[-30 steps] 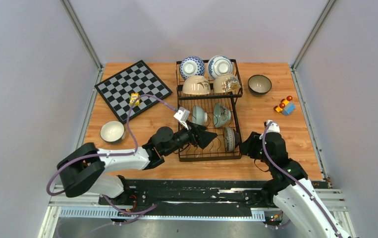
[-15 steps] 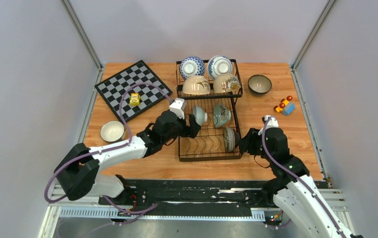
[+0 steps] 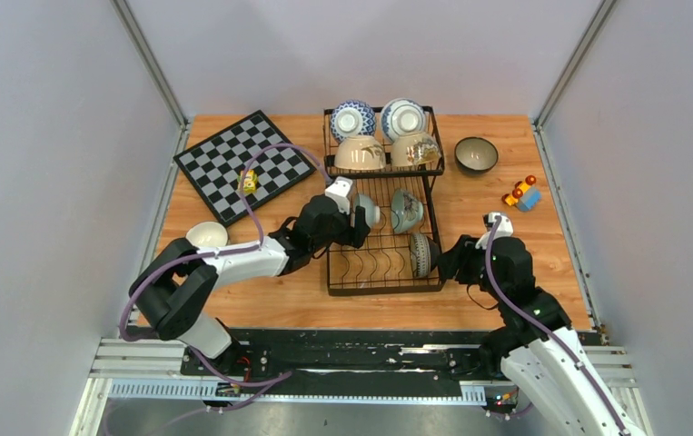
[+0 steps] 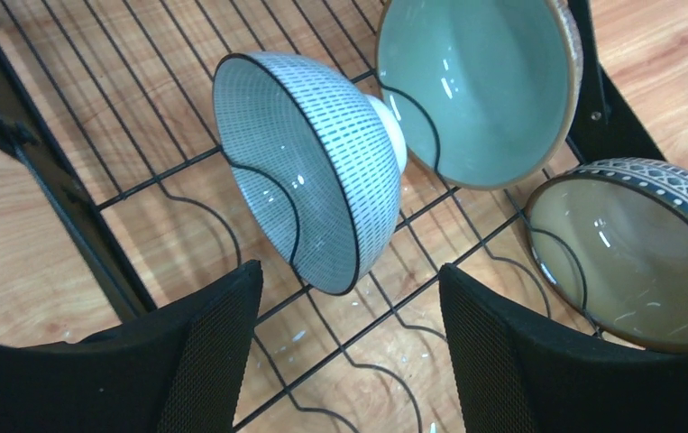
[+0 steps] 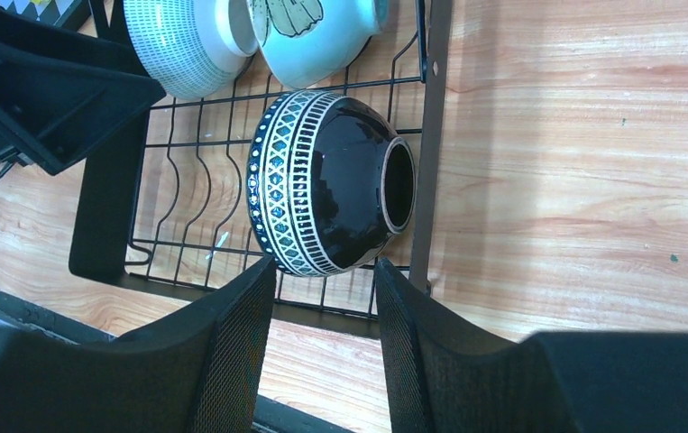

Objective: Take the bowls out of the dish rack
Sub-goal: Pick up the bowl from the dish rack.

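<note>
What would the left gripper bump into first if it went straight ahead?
Probably the blue-dashed white bowl, standing on edge in the lower tray of the dish rack. It lies just ahead of the open left gripper, though depth is hard to judge.

Left arm reaching forward, left hand (image 4: 349, 311) fingers spread; right arm bent, right hand (image 5: 326, 275) fingers spread

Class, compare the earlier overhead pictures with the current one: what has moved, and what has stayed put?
The left gripper swung from the near end of the rack farther in, to the dashed bowl. Its jaws are open either side of the bowl's rim, gripping nothing. The right gripper, open beside the dark bowl, hardly shifted. No bowl has moved; nothing was picked up or released.
</note>
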`<state>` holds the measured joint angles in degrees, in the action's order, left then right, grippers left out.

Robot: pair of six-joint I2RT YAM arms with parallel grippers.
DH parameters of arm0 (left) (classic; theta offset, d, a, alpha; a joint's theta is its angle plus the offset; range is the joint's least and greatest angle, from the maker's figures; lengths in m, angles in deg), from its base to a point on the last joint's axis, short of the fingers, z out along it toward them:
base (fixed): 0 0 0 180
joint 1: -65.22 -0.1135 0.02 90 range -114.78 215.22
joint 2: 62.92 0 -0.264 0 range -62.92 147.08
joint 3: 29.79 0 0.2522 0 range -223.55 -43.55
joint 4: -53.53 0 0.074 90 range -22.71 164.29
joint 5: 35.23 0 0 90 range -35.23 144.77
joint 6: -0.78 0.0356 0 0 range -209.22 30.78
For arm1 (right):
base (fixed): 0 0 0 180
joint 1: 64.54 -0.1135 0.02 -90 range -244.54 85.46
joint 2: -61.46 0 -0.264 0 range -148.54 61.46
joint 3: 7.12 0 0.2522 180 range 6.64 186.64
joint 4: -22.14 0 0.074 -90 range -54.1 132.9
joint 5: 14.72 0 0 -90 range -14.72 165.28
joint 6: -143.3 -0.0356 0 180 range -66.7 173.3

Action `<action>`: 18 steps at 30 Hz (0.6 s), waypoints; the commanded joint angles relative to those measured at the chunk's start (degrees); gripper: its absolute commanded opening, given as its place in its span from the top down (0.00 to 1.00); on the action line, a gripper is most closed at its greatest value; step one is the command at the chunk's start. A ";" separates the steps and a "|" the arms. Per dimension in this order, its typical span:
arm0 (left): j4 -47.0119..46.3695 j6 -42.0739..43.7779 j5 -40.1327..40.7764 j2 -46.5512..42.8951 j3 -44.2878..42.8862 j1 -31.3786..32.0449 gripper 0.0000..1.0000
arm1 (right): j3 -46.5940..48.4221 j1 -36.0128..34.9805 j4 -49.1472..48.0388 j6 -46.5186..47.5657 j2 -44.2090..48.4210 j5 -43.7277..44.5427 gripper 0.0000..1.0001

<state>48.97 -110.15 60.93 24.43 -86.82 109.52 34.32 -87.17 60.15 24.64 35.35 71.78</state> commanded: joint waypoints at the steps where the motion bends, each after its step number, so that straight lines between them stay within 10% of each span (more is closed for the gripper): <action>1: -7.05 1.25 -4.71 3.57 -1.88 -2.01 0.28 | -0.78 -0.04 -0.34 0.47 0.76 -0.97 0.52; 18: -34.43 -6.84 -7.63 10.98 7.14 -2.81 0.39 | -2.09 -0.13 -0.43 0.19 1.01 -0.96 0.52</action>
<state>26.76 -114.04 52.18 33.58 -83.36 107.31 33.03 -87.17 59.91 24.64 35.92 71.64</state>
